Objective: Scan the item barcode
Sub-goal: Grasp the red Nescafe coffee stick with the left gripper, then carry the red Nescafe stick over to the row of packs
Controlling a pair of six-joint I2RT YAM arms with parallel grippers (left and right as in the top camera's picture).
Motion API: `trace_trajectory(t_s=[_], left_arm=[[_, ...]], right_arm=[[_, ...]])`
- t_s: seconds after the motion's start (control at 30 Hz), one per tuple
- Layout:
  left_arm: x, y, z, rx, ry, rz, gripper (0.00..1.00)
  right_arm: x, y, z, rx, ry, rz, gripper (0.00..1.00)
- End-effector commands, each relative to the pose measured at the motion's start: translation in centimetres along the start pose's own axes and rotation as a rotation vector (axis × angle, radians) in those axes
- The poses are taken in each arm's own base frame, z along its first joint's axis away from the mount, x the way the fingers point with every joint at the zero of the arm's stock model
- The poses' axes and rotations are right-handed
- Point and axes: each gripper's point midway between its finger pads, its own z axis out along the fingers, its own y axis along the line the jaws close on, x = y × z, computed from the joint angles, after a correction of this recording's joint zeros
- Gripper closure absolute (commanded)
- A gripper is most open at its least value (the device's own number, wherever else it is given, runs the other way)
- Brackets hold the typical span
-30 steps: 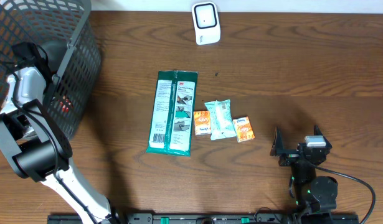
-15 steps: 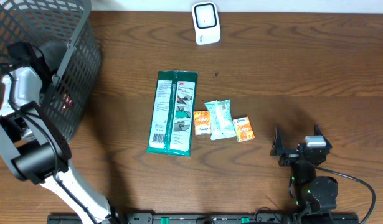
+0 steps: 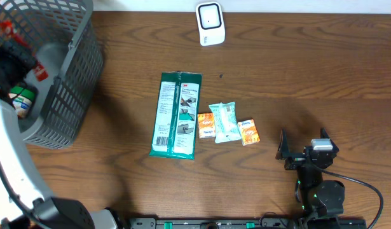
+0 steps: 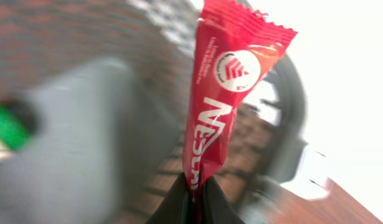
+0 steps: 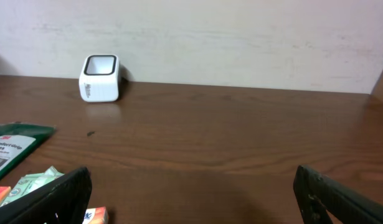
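My left gripper (image 4: 194,190) is shut on the lower end of a red packet (image 4: 225,93) with white lettering, which stands up from the jaws. It hangs over the grey mesh basket (image 3: 71,70) at the table's far left, and that view is blurred. The white scanner (image 3: 210,23) stands at the table's far edge, also seen as the white scanner (image 5: 100,78) in the right wrist view. My right gripper (image 5: 191,186) rests open and empty near the front right (image 3: 302,146).
A long green pack (image 3: 176,114), a pale green pack (image 3: 224,122) and two small orange packets (image 3: 206,125) (image 3: 248,131) lie mid-table. A green-capped bottle (image 3: 20,97) sits inside the basket. My left arm (image 3: 4,152) runs along the left edge.
My left gripper has shut on the red packet and risen out of the basket with it. The right arm has not moved.
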Motion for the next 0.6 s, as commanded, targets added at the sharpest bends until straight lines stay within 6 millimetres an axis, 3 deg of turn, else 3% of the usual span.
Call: trace_trajectory(t_s=[0.0, 0.1, 0.33, 0.47, 0.5, 0.57], left_arm=[[3.0, -8.2, -2.7, 0.420, 0.154, 0.014, 0.93], [6.1, -12.0, -3.8, 0.613, 0.286, 0.052, 0.93], [15.5, -18.9, -4.0, 0.830, 0.588, 0.170, 0.93], [21.6, -23.1, -4.0, 0.940, 0.766, 0.247, 0.93], [24.9, -24.5, -3.7, 0.963, 0.859, 0.272, 0.93], [28.5, -25.5, -3.2, 0.974, 0.963, 0.290, 0.93]], right_arm=[[0.0, -0.1, 0.0, 0.005, -0.002, -0.004, 0.01], [0.0, -0.1, 0.0, 0.005, -0.002, -0.004, 0.01], [0.0, -0.1, 0.0, 0.005, -0.002, -0.004, 0.01], [0.0, -0.1, 0.0, 0.005, -0.002, -0.004, 0.01], [0.0, -0.1, 0.0, 0.005, -0.002, -0.004, 0.01], [0.0, -0.1, 0.0, 0.005, -0.002, -0.004, 0.01]])
